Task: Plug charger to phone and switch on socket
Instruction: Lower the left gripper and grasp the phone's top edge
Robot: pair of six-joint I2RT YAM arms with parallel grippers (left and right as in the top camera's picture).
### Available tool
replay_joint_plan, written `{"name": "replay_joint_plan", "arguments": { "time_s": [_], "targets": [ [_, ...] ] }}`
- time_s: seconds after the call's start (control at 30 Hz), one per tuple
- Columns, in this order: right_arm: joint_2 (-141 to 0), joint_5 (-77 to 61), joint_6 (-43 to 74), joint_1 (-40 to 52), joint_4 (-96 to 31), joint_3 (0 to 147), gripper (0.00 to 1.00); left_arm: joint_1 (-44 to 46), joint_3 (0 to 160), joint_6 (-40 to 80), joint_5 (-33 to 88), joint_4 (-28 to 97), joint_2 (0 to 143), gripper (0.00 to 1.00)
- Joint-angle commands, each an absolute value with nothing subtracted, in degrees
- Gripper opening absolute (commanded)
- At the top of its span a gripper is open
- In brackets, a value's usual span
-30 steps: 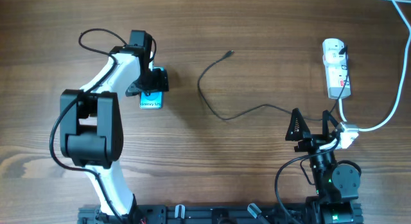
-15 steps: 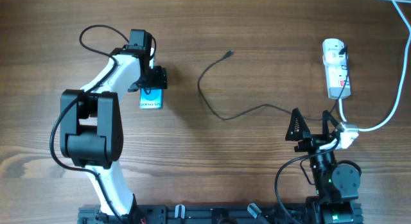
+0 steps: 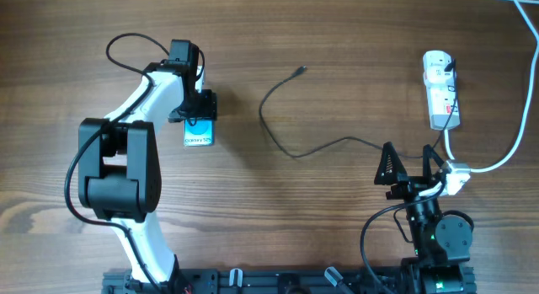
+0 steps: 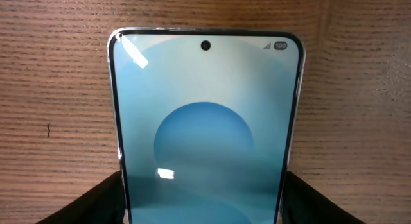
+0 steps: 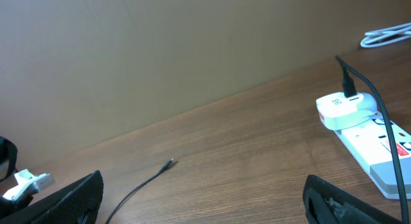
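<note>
The phone [image 3: 199, 134] lies flat on the table with its light blue screen up, at the left. It fills the left wrist view [image 4: 202, 115]. My left gripper [image 3: 196, 109] is over its far end, and both fingers [image 4: 202, 208] press the phone's two long edges. The charger [image 3: 278, 138], a thin dark cable, curves across the middle; its free plug tip [image 3: 301, 72] lies bare on the wood and shows in the right wrist view [image 5: 169, 163]. The white socket [image 3: 440, 96] lies at the far right [image 5: 372, 140] with the cable's adapter plugged in. My right gripper [image 3: 411, 163] is open and empty [image 5: 205, 208].
A thick white cord [image 3: 514, 147] runs from the socket round the right edge of the table. A small white camera is mounted on my right gripper. Coiled white cord [image 5: 385, 36] lies at the far right corner. The table is brown wood [image 3: 337, 41].
The phone has shifted a few pixels towards me with my left gripper on it. The right arm and the cable have not moved.
</note>
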State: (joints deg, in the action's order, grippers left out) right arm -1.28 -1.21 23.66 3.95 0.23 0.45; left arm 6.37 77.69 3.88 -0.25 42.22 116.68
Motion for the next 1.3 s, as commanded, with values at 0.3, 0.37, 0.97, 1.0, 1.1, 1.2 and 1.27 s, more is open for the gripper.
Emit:
{"name": "replay_joint_plan", "arguments": {
  "time_s": [0.3, 0.37, 0.97, 1.0, 1.1, 1.2, 1.27],
  "targets": [
    [-1.19, -0.43, 22.59, 4.16, 0.36, 0.3, 1.0, 6.44, 76.07, 7.99, 1.91, 44.47, 117.56, 0.77],
    [-1.19, -0.43, 22.59, 4.16, 0.38, 0.3, 1.0, 6.44, 76.07, 8.29, 2.11, 45.01, 117.56, 0.83],
    [-1.19, -0.43, 22.59, 4.16, 0.36, 0.3, 1.0, 6.44, 76.07, 10.72, 3.11, 44.18, 117.56, 0.75],
    [-1.19, -0.43, 22.61, 4.16, 0.36, 0.3, 1.0, 6.44, 76.07, 10.7, 3.07, 44.38, 117.58, 0.76],
    [-1.19, -0.43, 22.61, 4.16, 0.36, 0.3, 1.0, 6.52, 76.05, 10.76, 2.96, 44.42, 117.6, 0.78],
    [-1.19, -0.43, 22.61, 4.16, 0.36, 0.3, 1.0, 6.66, 76.05, 10.74, 2.94, 44.82, 117.91, 0.78],
    [-1.19, -0.43, 22.59, 4.16, 0.36, 0.3, 1.0, 6.66, 76.07, 10.76, 0.99, 45.54, 117.95, 0.75]
  ]
}}
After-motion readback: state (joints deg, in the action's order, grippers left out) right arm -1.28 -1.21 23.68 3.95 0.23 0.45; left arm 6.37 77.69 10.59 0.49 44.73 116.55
